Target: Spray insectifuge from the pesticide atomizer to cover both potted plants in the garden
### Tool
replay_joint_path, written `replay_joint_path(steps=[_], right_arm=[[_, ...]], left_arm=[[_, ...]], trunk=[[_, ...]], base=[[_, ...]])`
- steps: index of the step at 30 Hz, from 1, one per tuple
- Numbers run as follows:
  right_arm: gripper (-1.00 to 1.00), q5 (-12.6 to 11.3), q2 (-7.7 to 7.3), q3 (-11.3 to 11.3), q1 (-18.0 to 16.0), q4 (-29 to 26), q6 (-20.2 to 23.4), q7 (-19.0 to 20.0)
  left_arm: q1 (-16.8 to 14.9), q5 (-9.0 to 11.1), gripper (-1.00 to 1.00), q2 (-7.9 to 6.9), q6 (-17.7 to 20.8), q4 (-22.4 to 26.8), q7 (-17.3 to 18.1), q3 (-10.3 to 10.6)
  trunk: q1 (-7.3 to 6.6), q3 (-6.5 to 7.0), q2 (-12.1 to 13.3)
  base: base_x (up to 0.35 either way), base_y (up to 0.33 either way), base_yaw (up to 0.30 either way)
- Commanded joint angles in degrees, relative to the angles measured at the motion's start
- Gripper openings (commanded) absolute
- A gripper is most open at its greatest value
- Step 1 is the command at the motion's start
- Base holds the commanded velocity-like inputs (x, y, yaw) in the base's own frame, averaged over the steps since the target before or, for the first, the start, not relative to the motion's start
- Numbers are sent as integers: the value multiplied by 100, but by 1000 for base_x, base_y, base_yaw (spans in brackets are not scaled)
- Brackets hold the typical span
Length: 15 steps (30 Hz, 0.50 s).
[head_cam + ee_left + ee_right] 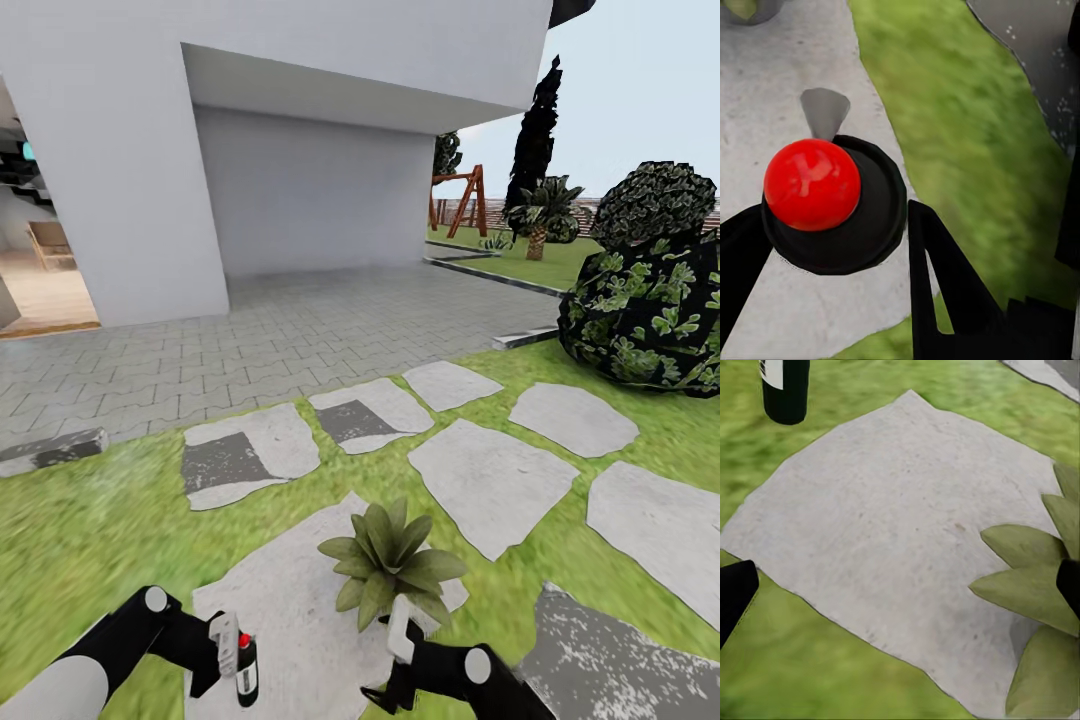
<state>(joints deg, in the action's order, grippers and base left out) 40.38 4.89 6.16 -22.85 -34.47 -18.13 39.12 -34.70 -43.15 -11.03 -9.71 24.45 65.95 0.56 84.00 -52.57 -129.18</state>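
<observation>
Clenched around the pesticide atomizer at the left gripper, with one black finger pressed to each side of the round dark body. Held upright with the red top facing up, most likely so that nothing spills and the spray end stays ready. Hard to tell whether lifted clear or just touching the stepping stone below.

Spread wide apart at the right gripper, jaws released, with nothing in between. Parked low, just beside the potted plant, maybe to stay out of the way of the spray, maybe just waiting.

Sitting on that same pale stone, between the two arms and a little ahead: a small bunch of pointed green leaves. A grey pot to be seen under the leaves from here. No white specks of insectifuge on the leaves in either view, so probably not sprayed yet. Only one small plant to be found here.

Looks like the picking-up part is done and the spraying part is next. Needs the spray end turned toward the leaves. Easy to miss, with the bottle off to the side of the plant.

Farther out: green lawn all around, more flat grey stones, a big dark leafy bush on the right, and a white house wall behind a paved yard.
</observation>
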Motion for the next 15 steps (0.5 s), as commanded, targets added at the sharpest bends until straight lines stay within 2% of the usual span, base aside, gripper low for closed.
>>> replay_joint_path(steps=[1,2,7,12,15], right_arm=[[100,154,51,-11,-8,-7,-34,11],[-100,227,91,-13,-11,-12,-34,18],[-100,329,154,-18,-17,-179,-33,75],[-100,346,201,-18,-17,-256,74,425],[-100,337,229,-15,-24,-342,212,490]], left_arm=[[-2,-40,-100,9,-57,26,44,5],[-2,-45,-100,19,-57,37,71,5],[-2,-52,-100,32,-62,53,115,6],[0,-48,-100,90,-71,78,121,13],[-2,-50,-100,183,-72,118,120,201]], trunk=[[-1,-5,-2],[-1,-5,-2],[-1,-5,-2],[-1,-5,-2],[-1,-5,-2]], base=[[0,0,0],[0,0,0],[0,0,0],[0,0,0],[0,0,0]])
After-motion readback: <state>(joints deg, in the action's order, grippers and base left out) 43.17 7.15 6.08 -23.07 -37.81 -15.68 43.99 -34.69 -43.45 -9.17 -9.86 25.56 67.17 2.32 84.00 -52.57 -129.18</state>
